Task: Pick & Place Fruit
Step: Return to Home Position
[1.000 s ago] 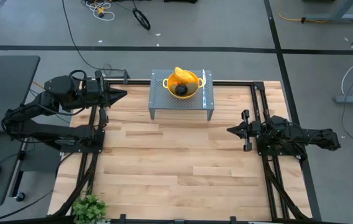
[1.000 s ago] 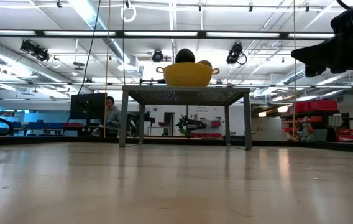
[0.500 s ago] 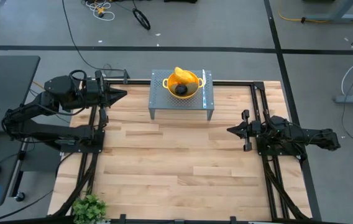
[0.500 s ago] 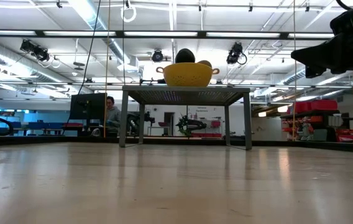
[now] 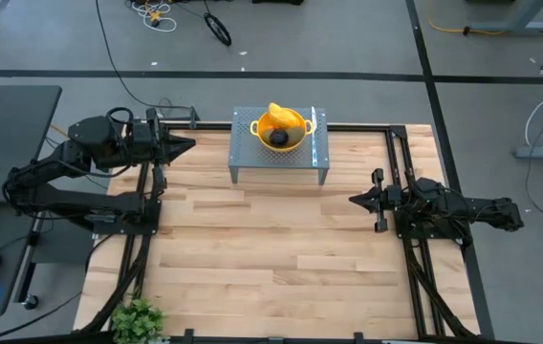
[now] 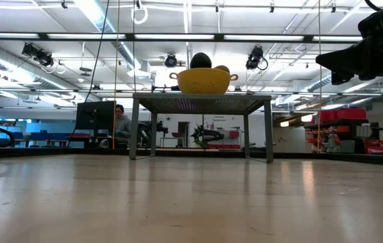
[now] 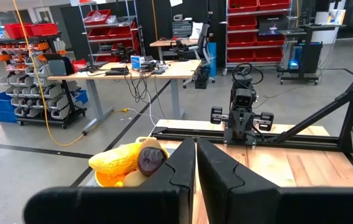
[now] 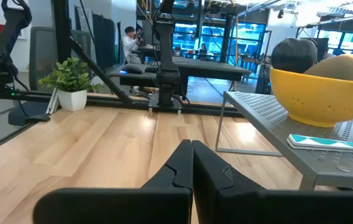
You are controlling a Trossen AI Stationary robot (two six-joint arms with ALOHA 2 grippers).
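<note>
Nothing moved, left arm (image 5: pixel 71 172) folded, left fingers (image 7: pixel 179 169) clenched, right arm (image 5: pixel 453 205) folded, right fingers (image 8: pixel 178 167) clenched

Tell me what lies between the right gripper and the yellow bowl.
Bare table, then the shelf edge and the knife beside the bowl; right wrist view.

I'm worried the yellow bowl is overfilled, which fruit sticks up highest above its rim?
The dark round fruit: it stands well above the rim of the yellow bowl, while the brownish piece beside it barely clears the rim.
</note>
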